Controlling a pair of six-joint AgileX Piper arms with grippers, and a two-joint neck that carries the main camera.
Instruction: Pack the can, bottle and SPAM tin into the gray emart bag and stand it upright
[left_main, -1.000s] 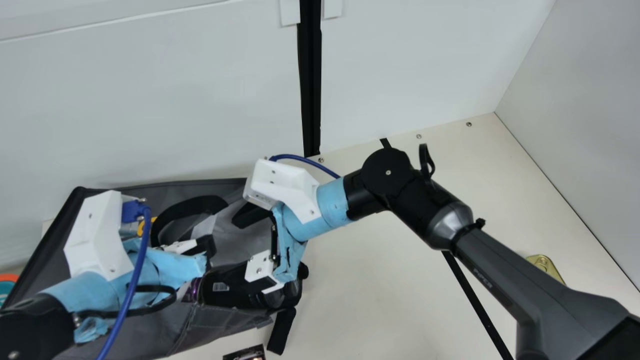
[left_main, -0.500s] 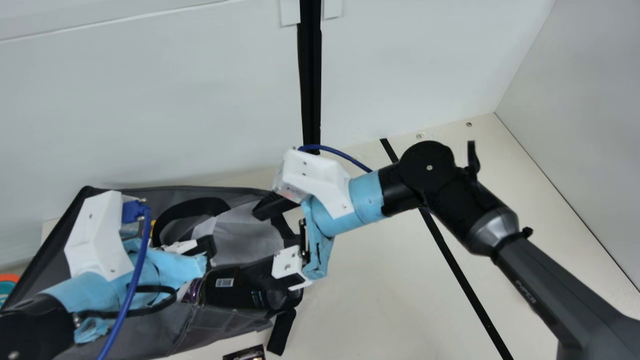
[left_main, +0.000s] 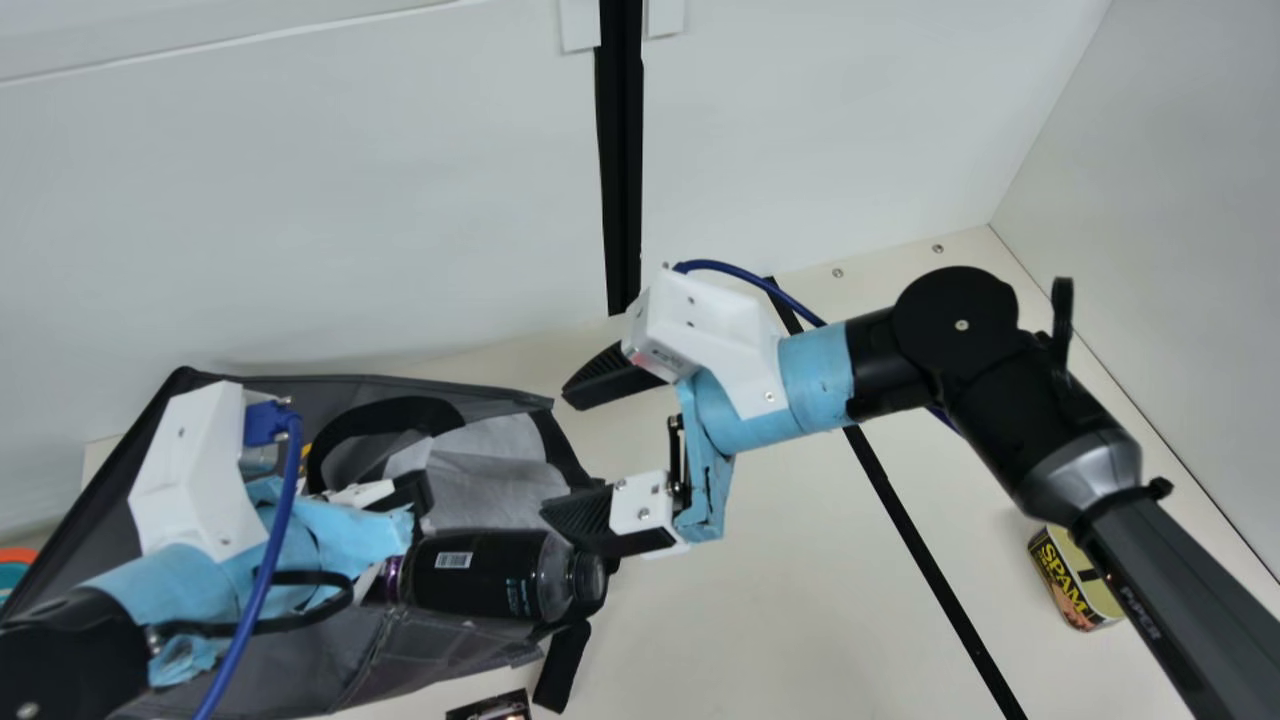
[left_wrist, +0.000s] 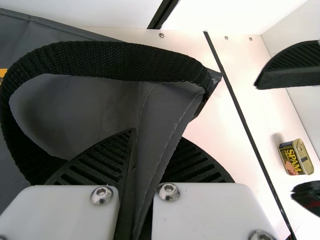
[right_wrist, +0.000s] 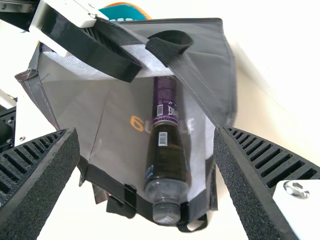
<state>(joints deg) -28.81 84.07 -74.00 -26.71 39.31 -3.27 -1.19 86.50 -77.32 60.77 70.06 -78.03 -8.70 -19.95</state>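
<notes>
The gray bag (left_main: 290, 670) lies on its side at the left of the main view, its mouth toward my right arm. My left gripper (left_main: 415, 495) pinches its upper edge; in the left wrist view the left gripper (left_wrist: 132, 175) is shut on gray fabric beside a black handle. The dark bottle (left_main: 480, 575) lies at the bag's mouth; in the right wrist view a purple can (right_wrist: 165, 100) lies end to end with it, inside. My right gripper (left_main: 575, 450) stands open off the mouth; the right gripper (right_wrist: 147, 145) holds nothing. The SPAM tin (left_main: 1075, 580) stands at the right.
A small dark object (left_main: 490, 707) sits at the main view's bottom edge. An orange and teal item (left_main: 14, 572) is at the far left. A black strap (left_main: 563, 665) hangs from the bag onto the table. White walls stand behind and at the right.
My open right gripper has drawn back rightward, away from the bottle and the bag's mouth. The bottle stays in place, and the SPAM tin has come out from behind the right arm. The left arm kept still.
</notes>
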